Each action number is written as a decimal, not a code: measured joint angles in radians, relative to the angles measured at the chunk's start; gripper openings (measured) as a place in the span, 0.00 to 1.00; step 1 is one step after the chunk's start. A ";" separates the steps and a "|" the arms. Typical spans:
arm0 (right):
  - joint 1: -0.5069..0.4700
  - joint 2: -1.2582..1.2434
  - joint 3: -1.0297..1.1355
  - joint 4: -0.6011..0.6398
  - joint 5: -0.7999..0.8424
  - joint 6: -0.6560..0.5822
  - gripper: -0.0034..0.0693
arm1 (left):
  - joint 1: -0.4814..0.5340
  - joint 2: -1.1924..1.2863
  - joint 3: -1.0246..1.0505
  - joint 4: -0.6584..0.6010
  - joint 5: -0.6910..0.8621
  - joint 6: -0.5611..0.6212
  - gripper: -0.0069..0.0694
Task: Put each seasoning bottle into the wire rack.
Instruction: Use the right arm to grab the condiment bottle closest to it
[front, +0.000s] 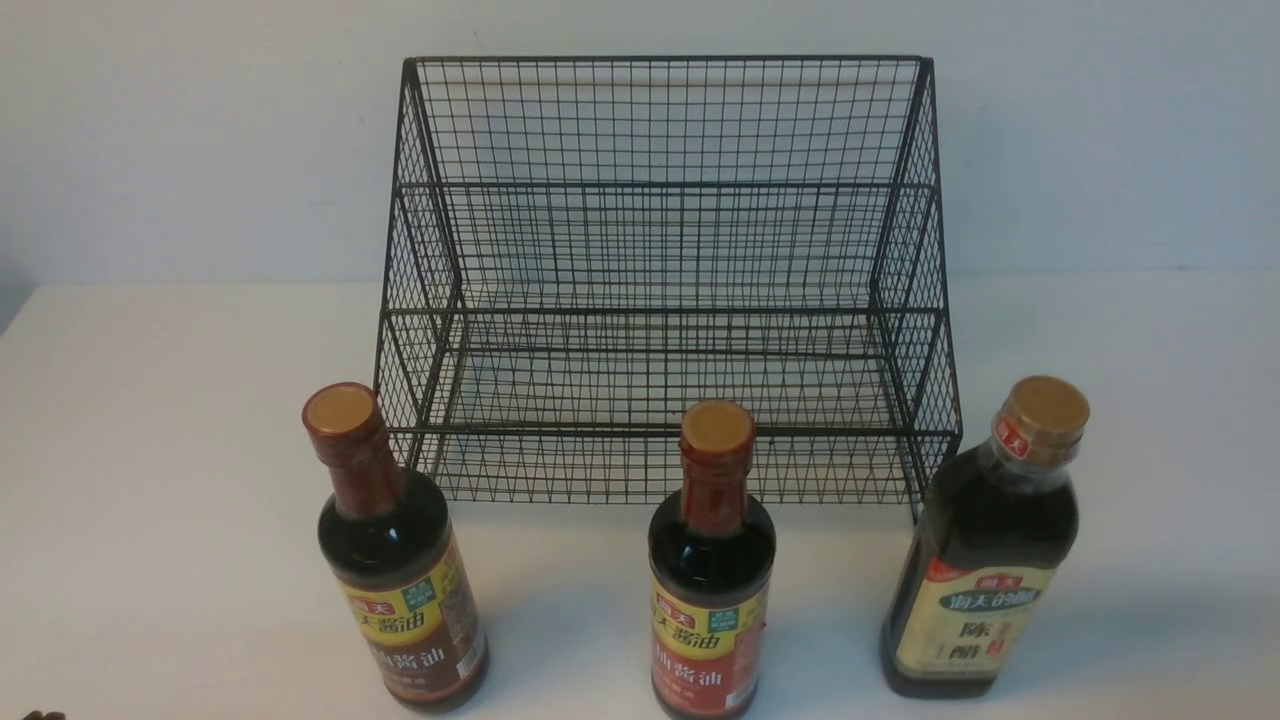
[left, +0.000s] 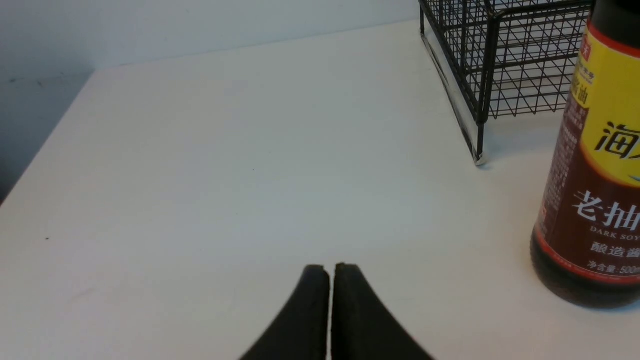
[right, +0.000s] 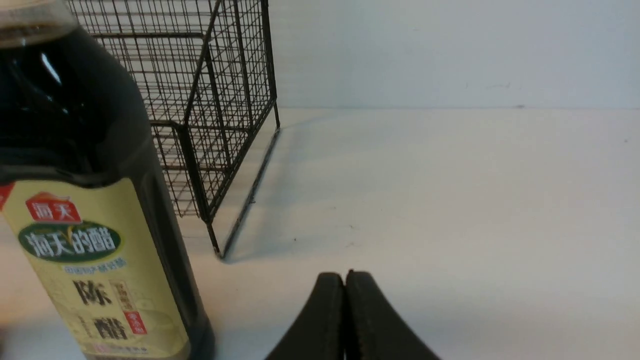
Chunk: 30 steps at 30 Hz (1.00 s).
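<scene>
White table: wire rack (at back), left bottle, middle bottle, broad right bottle in front.

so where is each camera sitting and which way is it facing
Front view: between the arms, facing forward and down at the wire rack and, before it, the left slim bottle, middle slim bottle and broad bottle; no arm clearly shows.
Left wrist view: low over the table, past the shut left gripper toward the left slim bottle and a rack corner.
Right wrist view: low, past the shut right gripper toward the broad bottle and a rack corner.
Shared: all three show the rack.
</scene>
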 joint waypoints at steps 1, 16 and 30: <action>0.000 0.000 0.001 0.129 -0.023 0.081 0.03 | 0.000 0.000 0.000 0.000 0.000 0.000 0.08; 0.000 0.000 -0.073 0.537 -0.092 0.133 0.03 | 0.000 0.000 0.000 0.000 0.000 0.001 0.08; 0.000 0.430 -0.882 0.042 0.667 -0.134 0.03 | 0.000 0.000 0.000 0.000 0.000 0.001 0.08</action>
